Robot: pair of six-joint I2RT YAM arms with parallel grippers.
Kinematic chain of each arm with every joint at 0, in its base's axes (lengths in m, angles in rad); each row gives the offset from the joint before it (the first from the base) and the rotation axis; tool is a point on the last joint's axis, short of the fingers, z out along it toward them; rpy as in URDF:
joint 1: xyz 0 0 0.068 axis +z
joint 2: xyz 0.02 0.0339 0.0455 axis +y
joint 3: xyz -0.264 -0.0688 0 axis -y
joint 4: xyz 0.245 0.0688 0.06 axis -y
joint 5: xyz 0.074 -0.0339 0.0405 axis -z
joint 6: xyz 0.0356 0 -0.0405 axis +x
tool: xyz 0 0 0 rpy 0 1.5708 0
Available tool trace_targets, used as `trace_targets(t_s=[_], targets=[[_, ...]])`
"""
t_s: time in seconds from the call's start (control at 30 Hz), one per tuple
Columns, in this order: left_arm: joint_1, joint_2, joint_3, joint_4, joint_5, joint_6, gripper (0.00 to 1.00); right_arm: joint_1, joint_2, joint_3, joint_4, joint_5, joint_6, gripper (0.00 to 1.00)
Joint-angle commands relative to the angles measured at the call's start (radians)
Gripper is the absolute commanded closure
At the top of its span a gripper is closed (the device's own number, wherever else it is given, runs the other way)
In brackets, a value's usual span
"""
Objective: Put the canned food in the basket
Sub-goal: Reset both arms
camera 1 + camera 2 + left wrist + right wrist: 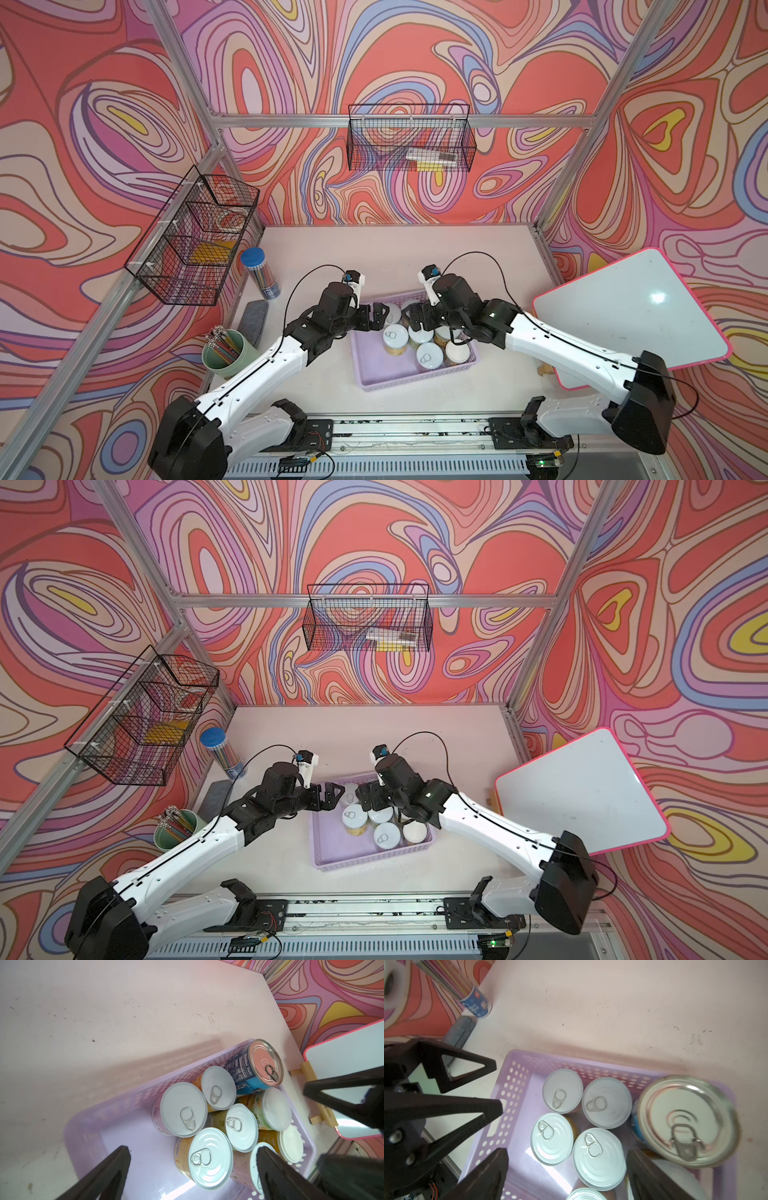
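The lilac basket [382,370] [345,854] sits mid-table, and several cans of food stand bunched in its far right part. Small tins with pull-tab lids [395,334] [386,835] [182,1109] [600,1159] stand upright. A bigger blue-labelled can [255,1066] [687,1122] stands at the far corner and looks blurred in the right wrist view. My left gripper [374,318] [193,1152] hangs open over the basket's left side. My right gripper [411,318] [566,1153] hangs open above the tins, holding nothing. The two grippers face each other closely.
A clear tube with a blue cap [259,274], a grey pad [253,322] and a green cup of pencils [226,353] line the table's left edge. A pink-framed whiteboard [623,316] leans at the right. Black wire baskets [195,237] [409,139] hang on the walls.
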Motion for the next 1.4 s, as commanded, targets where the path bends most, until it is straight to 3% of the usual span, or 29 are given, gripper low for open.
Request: trace_targets(t_s=[0.0, 0.27, 0.53, 0.77, 0.83, 0.93, 1.13, 1.37], targets=[[0.002, -0.032, 0.067, -0.120, -0.113, 0.074, 0.01, -0.093, -0.055, -0.035, 0.018, -0.038, -0.034, 0.10], [0.003, -0.032, 0.110, -0.197, -0.176, 0.106, 0.01, -0.264, -0.136, -0.082, 0.027, -0.071, -0.061, 0.10], [0.034, -0.072, 0.084, -0.169, -0.364, 0.107, 0.01, -0.349, -0.135, -0.094, 0.079, 0.122, -0.119, 0.08], [0.179, -0.129, -0.020, 0.051, -0.397, 0.176, 0.01, -0.382, -0.062, -0.117, 0.252, 0.376, -0.231, 0.02], [0.207, -0.120, -0.054, 0.110, -0.402, 0.251, 0.01, -0.420, -0.051, -0.143, 0.322, 0.377, -0.250, 0.02], [0.211, -0.114, -0.117, 0.222, -0.498, 0.337, 0.01, -0.487, -0.020, -0.174, 0.398, 0.368, -0.257, 0.02], [0.250, -0.048, -0.217, 0.385, -0.627, 0.408, 0.01, -0.618, 0.103, -0.201, 0.482, 0.354, -0.248, 0.02], [0.279, 0.119, -0.339, 0.641, -0.659, 0.467, 0.01, -0.633, 0.243, -0.277, 0.661, 0.362, -0.294, 0.02]])
